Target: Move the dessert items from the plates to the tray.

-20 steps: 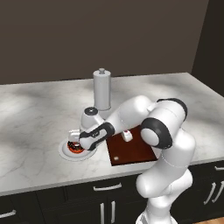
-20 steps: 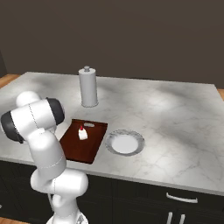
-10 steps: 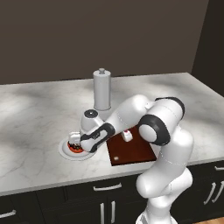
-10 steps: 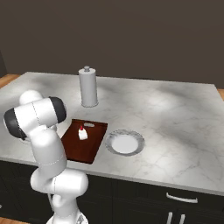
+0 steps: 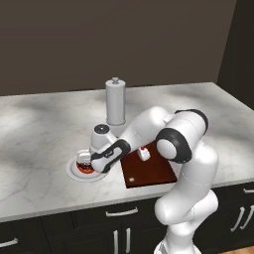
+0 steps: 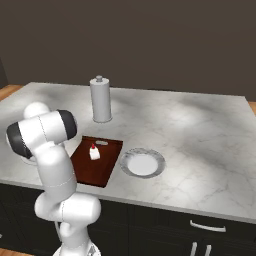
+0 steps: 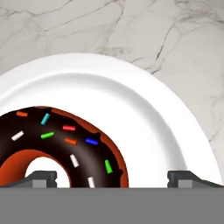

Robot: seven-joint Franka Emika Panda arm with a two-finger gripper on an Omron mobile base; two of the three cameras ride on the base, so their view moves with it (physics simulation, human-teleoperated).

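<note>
A dark-chocolate ring donut point(image 7: 65, 142) with coloured sprinkles lies on a white plate point(image 7: 148, 105). My gripper point(image 7: 113, 178) is open just above it. One fingertip point(image 7: 41, 176) hangs over the donut's hole and the other over bare plate beyond the ring. From the left base view the gripper point(image 5: 87, 161) hovers low over the donut point(image 5: 84, 167) on its plate point(image 5: 73, 172). The white cake piece point(image 5: 144, 154) with a red top stands on the reddish-brown tray point(image 5: 151, 171); it shows as the cake piece point(image 6: 94, 152) on the tray point(image 6: 100, 167) from the right. A second plate point(image 6: 142, 163) is empty.
A tall grey canister point(image 5: 115, 101) stands behind the tray on the marble counter point(image 5: 39, 129); from the right, the canister point(image 6: 101, 100) is at the back left. The counter's front edge runs just below tray and plates.
The hand has sunk slightly closer to the donut and the arm's elbow has shifted a little. The cake piece, tray and plates have not moved.
</note>
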